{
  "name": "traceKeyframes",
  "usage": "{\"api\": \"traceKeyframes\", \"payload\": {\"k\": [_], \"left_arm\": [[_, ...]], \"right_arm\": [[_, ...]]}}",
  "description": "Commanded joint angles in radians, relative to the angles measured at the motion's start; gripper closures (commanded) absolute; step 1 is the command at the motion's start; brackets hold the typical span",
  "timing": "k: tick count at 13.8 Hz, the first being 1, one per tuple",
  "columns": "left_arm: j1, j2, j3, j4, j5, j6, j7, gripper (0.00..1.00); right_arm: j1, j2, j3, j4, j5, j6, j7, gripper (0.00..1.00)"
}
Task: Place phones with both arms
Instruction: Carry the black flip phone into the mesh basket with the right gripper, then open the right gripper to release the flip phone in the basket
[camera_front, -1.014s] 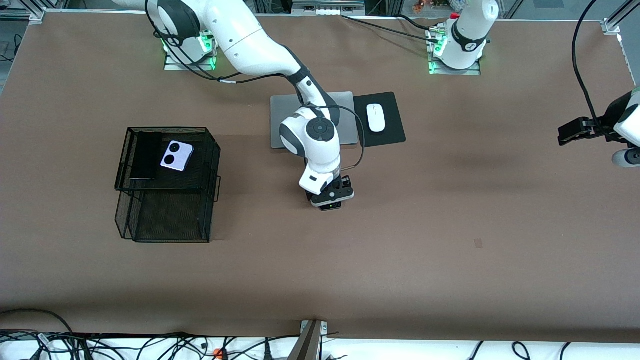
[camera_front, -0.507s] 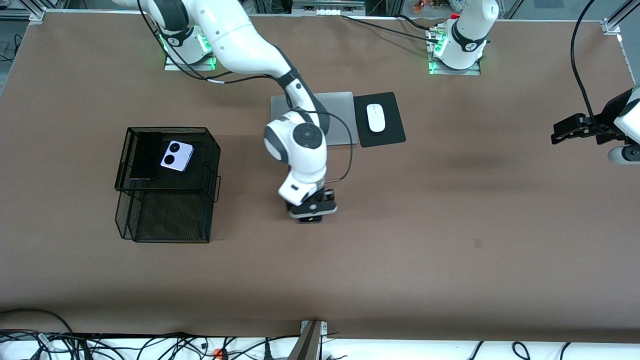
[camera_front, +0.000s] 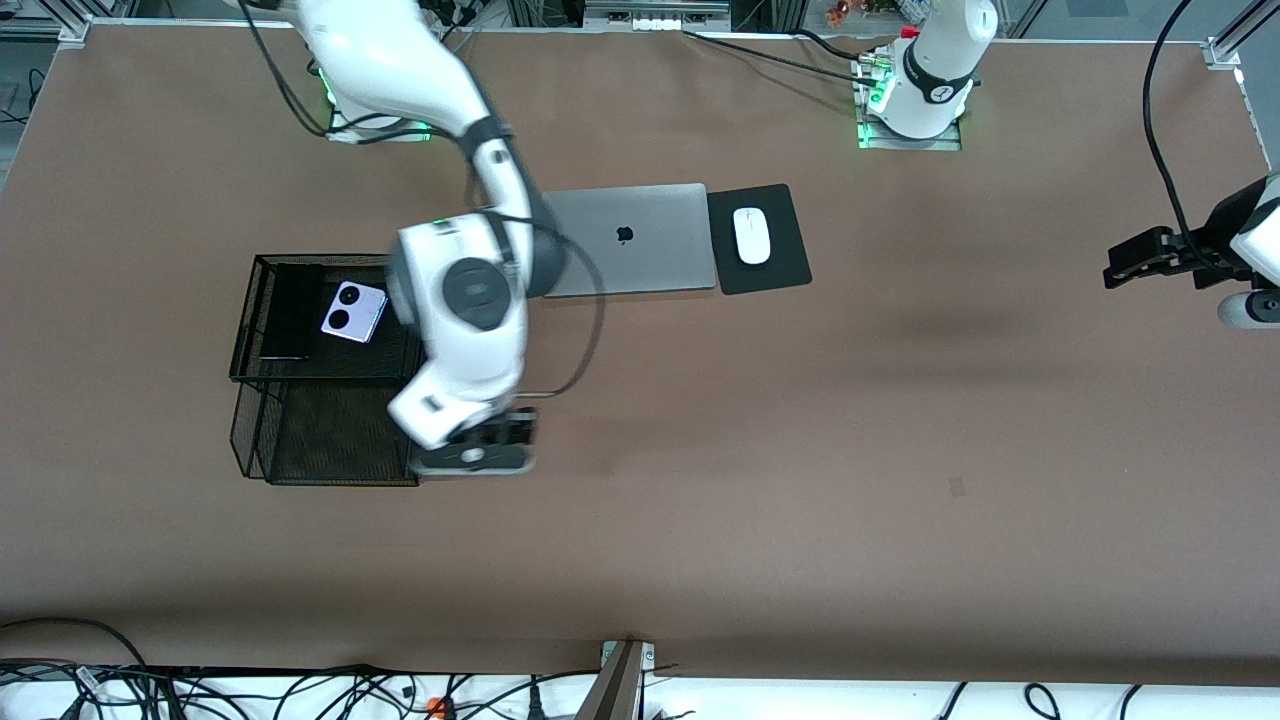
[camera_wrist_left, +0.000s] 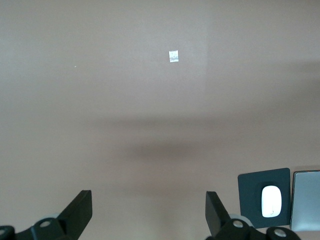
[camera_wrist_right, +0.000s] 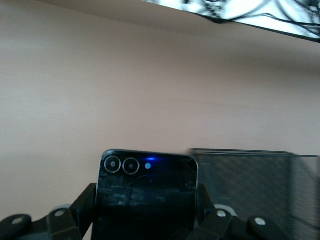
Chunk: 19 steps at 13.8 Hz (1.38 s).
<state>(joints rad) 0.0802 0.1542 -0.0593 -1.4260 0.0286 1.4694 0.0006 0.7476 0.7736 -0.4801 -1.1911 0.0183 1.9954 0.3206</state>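
Observation:
In the right wrist view, my right gripper (camera_wrist_right: 147, 202) is shut on a small black square phone (camera_wrist_right: 147, 187) with two ringed lenses and a blue light. In the front view the right gripper (camera_front: 470, 458) hangs over the table, beside the lower shelf of a black mesh rack (camera_front: 250, 440). A lilac square phone (camera_front: 353, 311) and a long slim black phone (camera_front: 292, 312) lie on the rack's upper shelf. My left gripper (camera_front: 1125, 268) waits over the left arm's end of the table. Its jaws stand wide apart with nothing between them (camera_wrist_left: 148, 210).
A silver laptop (camera_front: 630, 240) lies shut near the robots' bases, with a white mouse (camera_front: 752, 235) on a black pad (camera_front: 780, 270) beside it. The mesh rack (camera_wrist_right: 250, 175) also shows in the right wrist view. Cables run along the table's front edge (camera_front: 300, 690).
My right arm has swung from the table's middle toward the mesh rack, carrying the black phone, and the laptop is now uncovered. The left arm has barely moved.

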Motion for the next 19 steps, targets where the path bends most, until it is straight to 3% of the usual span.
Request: {"api": "traceKeyframes", "payload": {"k": [1,4,7,9,16,17,19], "left_arm": [[0.007,-0.007,0.002,0.004,-0.029,-0.017,0.022,0.00],[0.007,-0.007,0.002,0.004,-0.027,-0.027,0.024,0.00],[0.007,-0.007,-0.001,0.004,-0.027,-0.030,0.024,0.00],[0.007,-0.008,-0.004,0.004,-0.027,-0.035,0.024,0.00],[0.007,-0.010,-0.002,0.002,-0.027,-0.035,0.024,0.00],[0.007,-0.010,-0.002,0.002,-0.027,-0.035,0.024,0.00],[0.007,-0.010,-0.002,0.002,-0.027,-0.035,0.021,0.00]], "right_arm": [[-0.121,-0.074,0.017,-0.059,0.026,-0.041,-0.194,0.73],[-0.266,-0.080,0.017,-0.134,0.202,-0.030,-0.362,0.72],[-0.278,-0.082,0.017,-0.232,0.244,-0.007,-0.362,0.72],[-0.289,-0.085,0.017,-0.284,0.326,-0.009,-0.365,0.72],[-0.324,-0.076,0.015,-0.321,0.345,0.000,-0.365,0.71],[-0.326,-0.071,0.017,-0.321,0.359,0.014,-0.364,0.70],[-0.332,-0.063,0.017,-0.321,0.376,0.023,-0.364,0.55]]}}
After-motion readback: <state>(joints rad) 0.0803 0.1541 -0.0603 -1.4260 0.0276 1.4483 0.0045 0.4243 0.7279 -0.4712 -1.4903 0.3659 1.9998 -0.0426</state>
